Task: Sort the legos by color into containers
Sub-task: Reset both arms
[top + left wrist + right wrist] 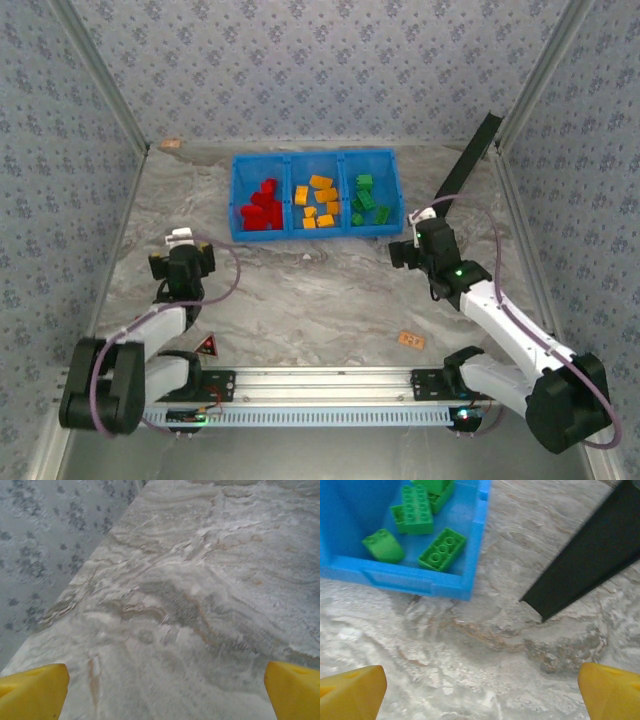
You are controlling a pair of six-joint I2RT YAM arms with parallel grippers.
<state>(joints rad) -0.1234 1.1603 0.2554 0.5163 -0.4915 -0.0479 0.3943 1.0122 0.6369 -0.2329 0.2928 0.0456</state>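
Plainly, the blue tray (236, 196) at the far side of the counter (330, 290) holds red bricks (262, 210) in its left compartment, orange bricks (318, 202) in the middle, green bricks (366, 200) on the right. My left claw (165, 692) and right claw (482, 692) both stand spread, pinching nothing. My right wrist view cuts the tray off past its green corner.

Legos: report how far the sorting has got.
Done: red legos lie in the tray's left compartment, orange legos in the middle, green legos in the right. In hand: nothing; the left hand and right hand stand open and empty over the table. Left: apparently nothing to sort; the tan block by the right arm looks like no lego.
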